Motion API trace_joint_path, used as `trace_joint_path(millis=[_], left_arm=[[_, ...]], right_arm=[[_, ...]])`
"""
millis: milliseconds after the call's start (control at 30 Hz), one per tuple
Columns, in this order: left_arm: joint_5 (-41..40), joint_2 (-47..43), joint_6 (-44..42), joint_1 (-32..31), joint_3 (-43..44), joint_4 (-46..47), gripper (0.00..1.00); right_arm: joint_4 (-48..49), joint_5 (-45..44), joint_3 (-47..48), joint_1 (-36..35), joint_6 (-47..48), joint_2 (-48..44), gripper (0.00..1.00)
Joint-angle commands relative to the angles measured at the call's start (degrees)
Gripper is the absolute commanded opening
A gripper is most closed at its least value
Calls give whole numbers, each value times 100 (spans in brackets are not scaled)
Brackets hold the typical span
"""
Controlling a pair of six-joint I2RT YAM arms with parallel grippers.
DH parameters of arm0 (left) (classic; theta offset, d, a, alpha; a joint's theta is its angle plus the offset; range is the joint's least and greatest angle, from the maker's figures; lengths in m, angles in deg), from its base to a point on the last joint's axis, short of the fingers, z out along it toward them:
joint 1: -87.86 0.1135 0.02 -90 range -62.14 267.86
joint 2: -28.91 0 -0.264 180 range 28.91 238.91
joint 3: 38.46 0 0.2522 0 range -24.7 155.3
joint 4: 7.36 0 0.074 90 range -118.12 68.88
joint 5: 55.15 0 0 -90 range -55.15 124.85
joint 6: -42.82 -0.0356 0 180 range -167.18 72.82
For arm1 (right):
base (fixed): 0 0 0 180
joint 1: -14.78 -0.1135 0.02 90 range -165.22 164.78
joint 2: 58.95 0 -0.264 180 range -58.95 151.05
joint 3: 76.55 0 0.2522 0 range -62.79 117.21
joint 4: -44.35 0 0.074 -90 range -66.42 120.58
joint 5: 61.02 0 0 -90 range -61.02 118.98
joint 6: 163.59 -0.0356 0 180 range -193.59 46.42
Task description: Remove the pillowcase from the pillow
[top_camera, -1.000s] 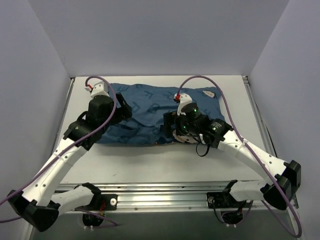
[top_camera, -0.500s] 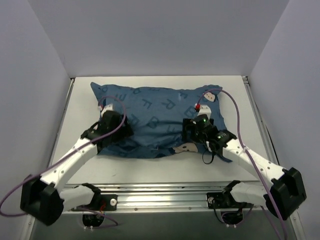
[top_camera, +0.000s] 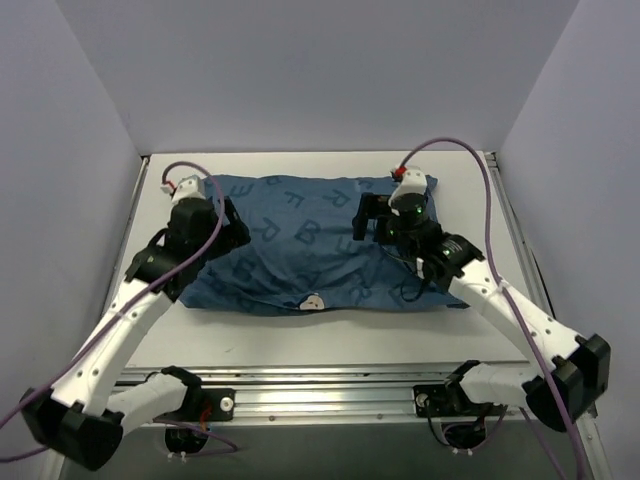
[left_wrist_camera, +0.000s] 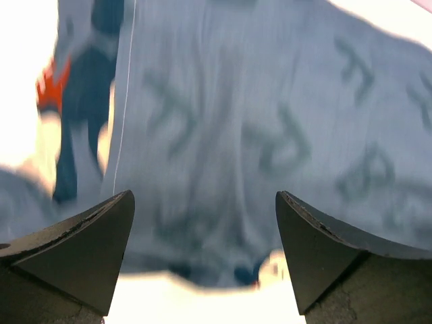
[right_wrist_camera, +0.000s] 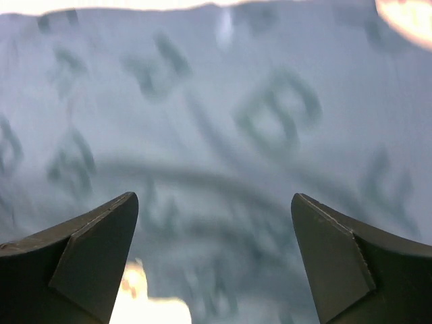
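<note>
Moved toward far side over dark blue letter-printed fabric pillowcase (top_camera: 300, 250), lying centre of white table (top_camera: 330, 325): left gripper (left_wrist_camera: 202, 202), right gripper (right_wrist_camera: 214, 202), both spread wide, empty. Smoothed flatter than half-second back. No grip regained; plump white pillow unseen, likely still encased.

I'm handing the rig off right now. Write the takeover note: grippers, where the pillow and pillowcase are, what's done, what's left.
Left gripper: open, holding nothing, over the left part of the pillowcase.
Right gripper: open, holding nothing, over its right part.
The pillowcase lies puffed across the table; no bare pillow shows, so it appears fully inside.
Done: nothing visible yet.
Left: find the open end (I cannot tell which), grip the fabric, pull the case off.
</note>
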State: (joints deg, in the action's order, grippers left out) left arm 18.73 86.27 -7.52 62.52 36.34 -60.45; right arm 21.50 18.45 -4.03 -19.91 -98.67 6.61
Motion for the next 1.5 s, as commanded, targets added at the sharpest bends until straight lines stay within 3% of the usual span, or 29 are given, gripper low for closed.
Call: trace_joint_path(millis=[0,133,300,567,667,733,933,1033,1167,1233,1467], left_arm=[[-497,950,-573,222,600,846,94],[-401,2196,-749,495,944,1217,94],[635,3000,-653,382,885,1296,94],[882,2816,338,-1803,-442,2411,94],[576,2491,717,-2534,-479,2178,94],[182,2028,780,-2677,-400,1913,94],[-891,779,754,-2669,-162,876,94],[-1165,295,859,-2555,-564,813,94],[-649,-93,1122,-2108,-1435,1416,94],[63,-242,1184,-1801,-1795,1787,94],[1093,-375,1114,-1632,-2781,3527,95]], right_arm=[[810,-422,512,-2,460,711,92],[1443,-1072,689,42,645,1589,92],[1603,-1364,-39,235,365,1908,87],[401,-1777,-1498,464,-655,275,86],[66,-1787,-1640,464,-691,-402,87],[12,-1647,-1466,455,-403,-718,88],[-32,-1136,-560,219,125,-756,88],[20,-1250,-77,-387,258,-431,88],[204,-1224,372,-1117,355,210,87],[371,-1189,548,-1451,398,597,87],[679,-1373,1146,-2128,750,1740,87]])
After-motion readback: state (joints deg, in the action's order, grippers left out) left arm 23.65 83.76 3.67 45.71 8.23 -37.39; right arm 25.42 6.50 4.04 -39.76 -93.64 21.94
